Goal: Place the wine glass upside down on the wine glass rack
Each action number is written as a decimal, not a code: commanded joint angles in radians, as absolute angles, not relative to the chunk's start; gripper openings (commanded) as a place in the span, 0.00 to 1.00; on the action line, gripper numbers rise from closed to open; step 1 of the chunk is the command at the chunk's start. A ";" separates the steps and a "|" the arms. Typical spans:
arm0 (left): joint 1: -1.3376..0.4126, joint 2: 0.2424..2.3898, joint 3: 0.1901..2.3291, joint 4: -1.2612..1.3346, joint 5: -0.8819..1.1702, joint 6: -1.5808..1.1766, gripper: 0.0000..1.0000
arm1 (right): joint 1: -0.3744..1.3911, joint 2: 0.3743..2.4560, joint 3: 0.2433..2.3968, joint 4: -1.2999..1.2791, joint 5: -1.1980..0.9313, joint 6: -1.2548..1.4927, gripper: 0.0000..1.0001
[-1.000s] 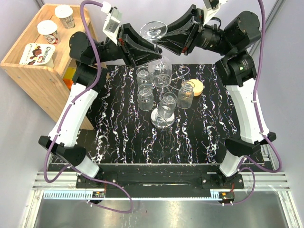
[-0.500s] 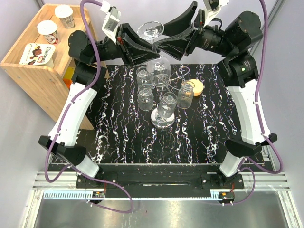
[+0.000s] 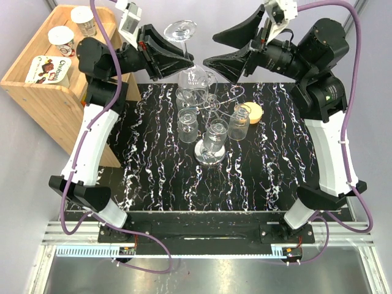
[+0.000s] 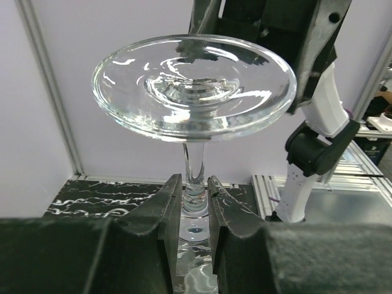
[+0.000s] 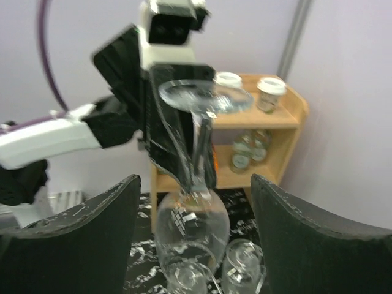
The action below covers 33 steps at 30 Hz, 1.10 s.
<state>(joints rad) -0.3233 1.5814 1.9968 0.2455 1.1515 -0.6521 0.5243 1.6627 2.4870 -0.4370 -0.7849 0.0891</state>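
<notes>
Clamps the wine glass [image 4: 193, 86] in the left gripper [image 4: 196, 205], upside down, with the foot uppermost and the bowl below; pinches the thin stem between narrow-set jaws just where stem meets bowl. From above, holds it high over the far edge of the black marbled table [image 3: 153, 184], slightly left of that edge's middle, with the foot tipped a little toward the far left corner; hangs the bowl just above the far side of the wine glass rack [image 3: 207, 156]; no telling whether bowl and wire arms touch.

Facing it from the right, spread wide and gripping nothing: the right gripper [image 3: 222, 48], off the glass and level with foot and stem; in its own wrist view, frames the inverted glass between two dark fingers, apart from both, with the left gripper behind the stem.

Standing on a round mirror base near the middle of the table: the rack, hung with other clear glasses [image 3: 188, 125] around the post.

Beyond the table's far left corner: a wooden shelf [image 3: 37, 86], topped with lidded cups [image 3: 61, 38].
</notes>
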 commanded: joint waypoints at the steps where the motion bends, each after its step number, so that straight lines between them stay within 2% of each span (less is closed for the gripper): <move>1: -0.259 1.559 2.049 0.342 1.147 -0.689 0.00 | 0.523 1.612 2.426 -0.575 -0.573 -0.107 0.78; 11: -0.150 1.549 1.997 0.341 1.161 -0.649 0.00 | 0.488 1.546 2.151 -0.661 -0.238 -0.322 0.68; 27: -0.101 1.537 1.945 0.370 1.180 -0.641 0.00 | 0.307 1.442 1.905 -0.703 -0.328 -0.344 0.67; 33: -0.084 1.523 1.947 0.310 1.178 -0.577 0.00 | 0.275 1.431 1.924 -0.774 -0.429 -0.339 0.67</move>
<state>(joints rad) -0.1043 1.5791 1.9289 0.2836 1.1862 -0.6205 0.2951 1.4681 1.8935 -0.7403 -0.3283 -0.3260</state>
